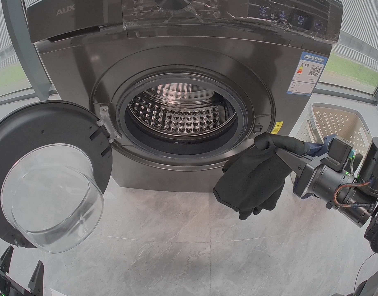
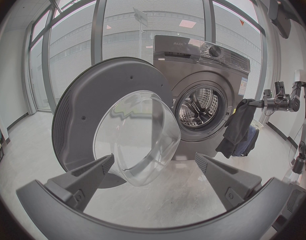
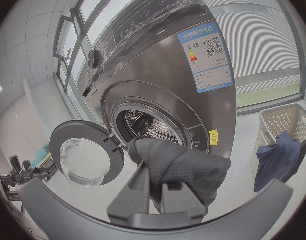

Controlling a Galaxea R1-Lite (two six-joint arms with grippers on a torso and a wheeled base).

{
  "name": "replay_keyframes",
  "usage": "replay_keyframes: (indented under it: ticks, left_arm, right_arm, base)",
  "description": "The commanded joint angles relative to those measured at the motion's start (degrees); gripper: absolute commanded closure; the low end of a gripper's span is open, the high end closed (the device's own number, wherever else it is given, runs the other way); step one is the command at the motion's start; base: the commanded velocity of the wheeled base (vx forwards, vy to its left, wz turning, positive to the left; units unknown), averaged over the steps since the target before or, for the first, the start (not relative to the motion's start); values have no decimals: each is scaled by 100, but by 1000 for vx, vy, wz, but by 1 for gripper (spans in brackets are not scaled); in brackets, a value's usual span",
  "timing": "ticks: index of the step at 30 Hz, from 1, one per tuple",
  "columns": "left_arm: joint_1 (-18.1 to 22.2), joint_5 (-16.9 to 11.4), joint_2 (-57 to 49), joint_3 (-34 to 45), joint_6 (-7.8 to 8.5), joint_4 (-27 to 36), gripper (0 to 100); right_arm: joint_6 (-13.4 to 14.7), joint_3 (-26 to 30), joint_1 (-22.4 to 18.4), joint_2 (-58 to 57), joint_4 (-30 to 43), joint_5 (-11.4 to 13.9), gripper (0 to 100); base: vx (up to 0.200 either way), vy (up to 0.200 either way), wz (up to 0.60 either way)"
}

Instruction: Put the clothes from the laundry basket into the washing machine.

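I hold right gripper [image 1: 281, 149] clenched on dark grey knit garment [image 1: 248, 181], hanging below right rim of grey washing machine's round steel drum opening [image 1: 178, 114]. Drum lies up-left of grip. Left gripper [image 2: 153, 165] spread, empty, farther off.

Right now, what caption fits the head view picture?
Right gripper holds a black garment in front of the open washing machine.

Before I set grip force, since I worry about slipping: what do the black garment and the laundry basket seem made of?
Black garment: likely soft knit fabric, matte; a fine dotted weave and limp folds show. Laundry basket: probably rigid plastic, beige, matte; star-like holes pattern its walls.
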Motion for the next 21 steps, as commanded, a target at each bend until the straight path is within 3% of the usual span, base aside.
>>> replay_keyframes:
  ticks: [1,14,21]
  left_arm:
    - [0,2,-68,84,5,0,0]
    - [0,2,-68,84,5,0,0]
    - [9,28,-68,92,40,-9,0]
  right_arm:
    - [-1,-1,3,-1,-2,-1,100]
    - [-1,16,12,16,-2,17,100]
    - [25,-80,434,166,-2,-1,100]
  base:
    - [0,0,0]
    - [0,0,0]
    - [0,0,0]
